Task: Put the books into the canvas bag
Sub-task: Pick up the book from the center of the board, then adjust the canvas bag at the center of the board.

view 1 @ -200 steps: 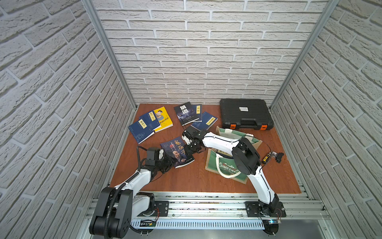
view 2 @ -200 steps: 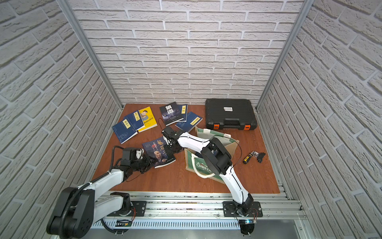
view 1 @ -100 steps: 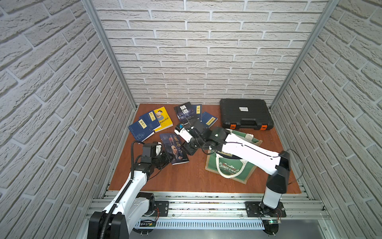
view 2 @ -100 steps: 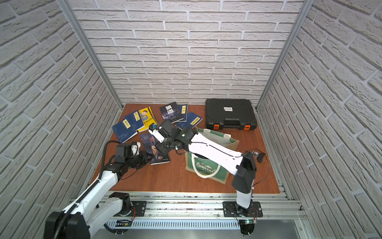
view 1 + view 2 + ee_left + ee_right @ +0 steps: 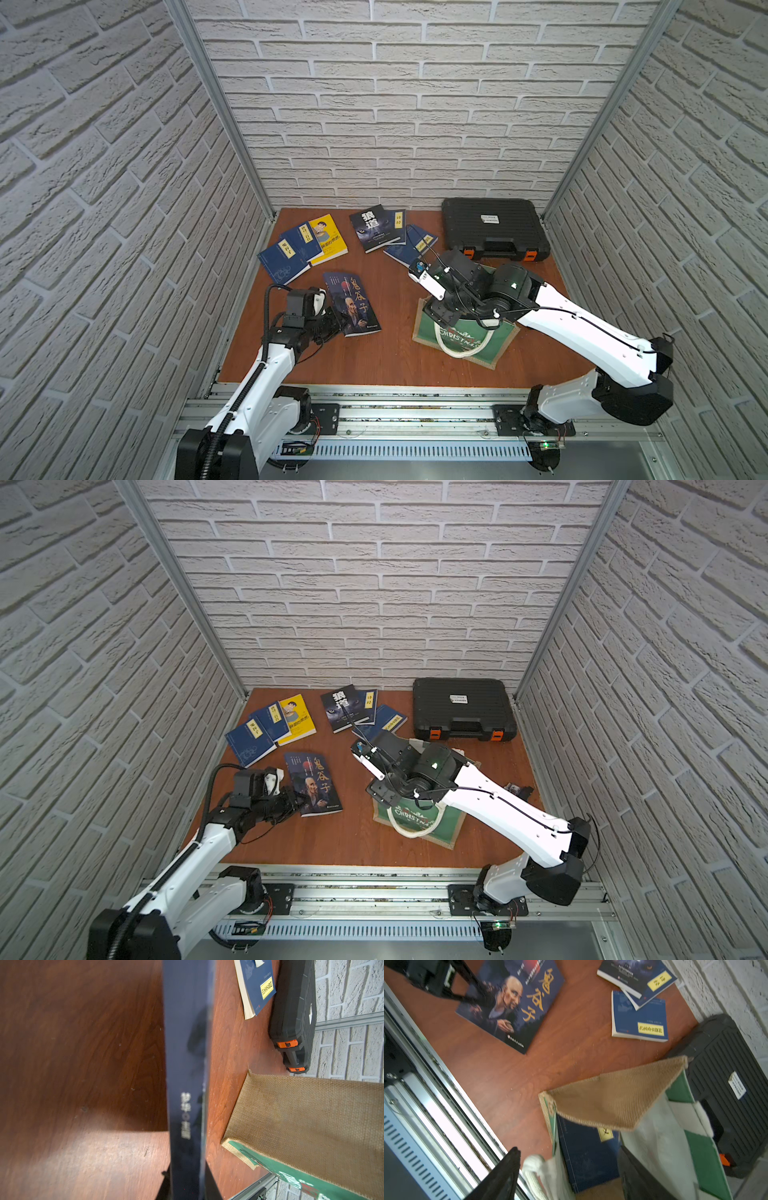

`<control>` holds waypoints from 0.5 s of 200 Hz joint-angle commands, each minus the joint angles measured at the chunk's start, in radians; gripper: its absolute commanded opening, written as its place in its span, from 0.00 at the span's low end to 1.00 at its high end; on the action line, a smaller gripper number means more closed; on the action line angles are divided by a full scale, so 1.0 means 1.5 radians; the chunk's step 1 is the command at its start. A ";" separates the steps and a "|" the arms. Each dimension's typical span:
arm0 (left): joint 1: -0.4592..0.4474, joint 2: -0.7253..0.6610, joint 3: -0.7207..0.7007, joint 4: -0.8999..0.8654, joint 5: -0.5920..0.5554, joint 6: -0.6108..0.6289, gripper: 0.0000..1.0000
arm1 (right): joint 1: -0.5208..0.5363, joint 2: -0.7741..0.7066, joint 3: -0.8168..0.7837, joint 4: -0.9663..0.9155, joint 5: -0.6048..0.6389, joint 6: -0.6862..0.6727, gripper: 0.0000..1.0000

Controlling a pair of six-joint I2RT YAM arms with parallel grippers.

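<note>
In both top views a dark gold-lettered book [image 5: 353, 301] [image 5: 314, 782] lies left of centre, and my left gripper [image 5: 338, 323] [image 5: 297, 802] is shut on its near edge. The left wrist view shows that book [image 5: 187, 1064] edge-on, running out from between the jaws of my left gripper [image 5: 187, 1184]. More books lie at the back: navy ones [image 5: 286, 253], a yellow one [image 5: 329, 239], a black one [image 5: 374, 226]. The canvas bag [image 5: 467, 343] [image 5: 419, 823] [image 5: 612, 1101] stands right of centre. My right gripper [image 5: 441, 313] [image 5: 569, 1167] hangs open over its mouth. A navy book [image 5: 587, 1157] sits inside.
A black case [image 5: 494, 226] with orange latches stands at the back right, close behind the bag. A small dark gadget [image 5: 516, 789] lies right of the bag. Two navy books [image 5: 639, 1020] lie between the bag and the back wall. The metal rail [image 5: 415, 407] borders the table's front.
My right gripper has swung right, from beside the gold-lettered book to over the bag's mouth, and its jaws have opened wide. The left gripper keeps its hold on that book.
</note>
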State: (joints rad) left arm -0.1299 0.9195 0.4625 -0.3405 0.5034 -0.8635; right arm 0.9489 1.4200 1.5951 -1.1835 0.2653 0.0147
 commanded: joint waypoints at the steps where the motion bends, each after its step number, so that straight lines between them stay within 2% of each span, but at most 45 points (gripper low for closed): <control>1: 0.002 0.015 0.029 0.050 0.007 0.018 0.00 | -0.005 0.008 -0.025 -0.035 0.028 0.010 0.75; 16: 0.002 0.022 0.030 0.053 0.009 0.017 0.00 | -0.008 0.039 -0.028 -0.043 0.027 0.014 0.73; 25: 0.002 0.023 0.032 0.049 0.009 0.019 0.00 | -0.008 0.064 -0.023 -0.048 0.020 0.016 0.68; 34: 0.002 0.023 0.037 0.039 0.007 0.025 0.00 | -0.008 0.087 -0.013 -0.049 0.004 0.017 0.52; 39: 0.002 0.022 0.040 0.034 0.006 0.028 0.00 | -0.008 0.099 -0.005 -0.048 -0.005 0.018 0.36; 45: 0.003 0.023 0.044 0.027 0.004 0.032 0.00 | -0.008 0.113 0.006 -0.043 -0.015 0.023 0.22; 55: 0.003 0.021 0.050 0.014 -0.001 0.038 0.00 | -0.010 0.135 0.029 -0.031 -0.032 0.033 0.07; 76: 0.004 0.019 0.060 0.002 -0.014 0.048 0.00 | -0.011 0.194 0.108 -0.002 -0.058 0.063 0.05; 100: 0.006 0.029 0.075 -0.003 -0.018 0.055 0.00 | -0.012 0.285 0.244 0.015 -0.077 0.114 0.06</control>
State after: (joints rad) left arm -0.1291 0.9607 0.5228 -0.3695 0.4862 -0.8249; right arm 0.9318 1.7584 1.7901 -1.2827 0.2054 0.0944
